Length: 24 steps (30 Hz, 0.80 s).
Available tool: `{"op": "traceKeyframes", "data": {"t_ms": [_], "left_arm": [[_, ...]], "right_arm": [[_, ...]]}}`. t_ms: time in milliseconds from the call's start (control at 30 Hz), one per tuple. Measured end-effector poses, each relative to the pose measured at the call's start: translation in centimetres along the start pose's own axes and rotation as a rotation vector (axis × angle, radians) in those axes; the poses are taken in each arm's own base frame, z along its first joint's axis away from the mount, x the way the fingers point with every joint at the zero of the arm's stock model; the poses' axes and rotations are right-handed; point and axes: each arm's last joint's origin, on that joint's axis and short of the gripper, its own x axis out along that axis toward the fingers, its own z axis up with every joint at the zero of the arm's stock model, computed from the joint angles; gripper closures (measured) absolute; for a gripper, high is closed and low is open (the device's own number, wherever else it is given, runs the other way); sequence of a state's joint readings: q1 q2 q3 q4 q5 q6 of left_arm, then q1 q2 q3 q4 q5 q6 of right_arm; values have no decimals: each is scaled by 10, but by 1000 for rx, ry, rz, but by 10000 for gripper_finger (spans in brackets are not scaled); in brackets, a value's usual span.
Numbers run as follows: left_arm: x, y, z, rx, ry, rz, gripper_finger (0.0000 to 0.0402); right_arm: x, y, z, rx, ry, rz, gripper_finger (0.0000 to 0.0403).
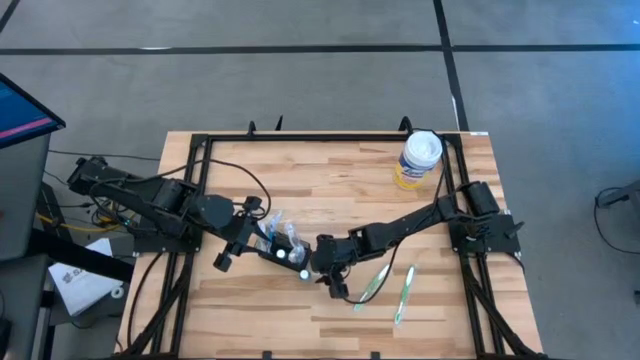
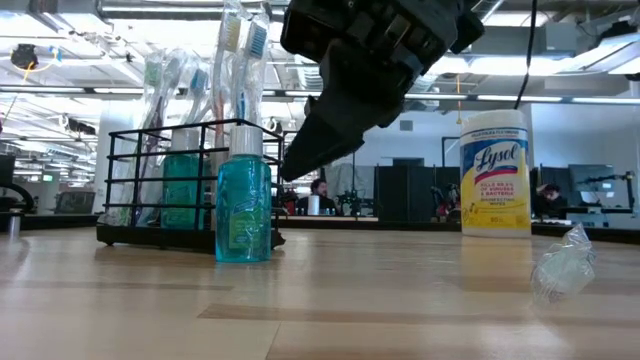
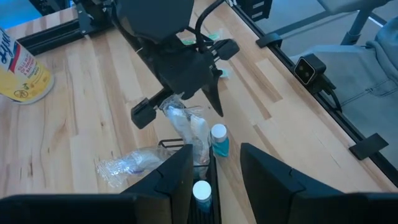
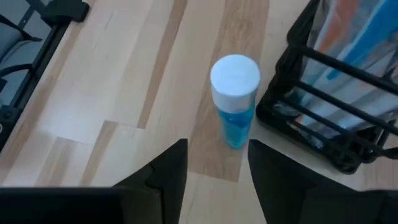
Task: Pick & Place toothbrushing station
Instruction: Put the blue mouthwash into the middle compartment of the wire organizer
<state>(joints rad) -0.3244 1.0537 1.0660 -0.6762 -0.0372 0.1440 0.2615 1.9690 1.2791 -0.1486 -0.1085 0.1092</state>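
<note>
The toothbrushing station [image 2: 190, 185] is a black wire rack standing on the table with plastic-wrapped toothbrushes [image 2: 235, 60] upright in it and a white-capped bottle [image 3: 202, 190] inside. A blue bottle with a white cap [image 4: 235, 99] stands on the table right beside the rack [image 4: 323, 99]. My right gripper [image 4: 217, 165] hovers open just to the right of this bottle, slanting down, with the bottle ahead of its fingertips. My left gripper [image 3: 214, 174] is open above the rack's other side, its fingers clear of it.
A yellow Lysol canister [image 1: 419, 160] stands at the far right of the table. Two green toothbrushes [image 1: 375, 285] [image 1: 404, 295] lie loose near the front right. A crumpled clear wrapper [image 2: 565, 265] lies on the wood. A black frame [image 1: 300, 137] edges the table.
</note>
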Motion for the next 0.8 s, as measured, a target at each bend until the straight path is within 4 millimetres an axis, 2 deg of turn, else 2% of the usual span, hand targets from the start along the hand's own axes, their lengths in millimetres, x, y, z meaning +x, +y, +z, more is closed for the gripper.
{"op": "traceKeyframes", "data": {"t_ms": [267,367,500,567,800], "left_arm": [[0,0,0,0,-1,0,276],[0,0,0,0,0,0,276],[0,0,0,0,0,0,276],[0,0,0,-1,-2,1,276],[0,0,0,-5,-2,0,276]], "right_arm": [[0,0,2,16,-25,-2,200],[12,-3,-4,27,-2,-6,194],[26,-5,-8,25,-19,-4,194],[28,-6,-13,29,14,-8,197],[34,-5,-9,18,-53,1,212]]}}
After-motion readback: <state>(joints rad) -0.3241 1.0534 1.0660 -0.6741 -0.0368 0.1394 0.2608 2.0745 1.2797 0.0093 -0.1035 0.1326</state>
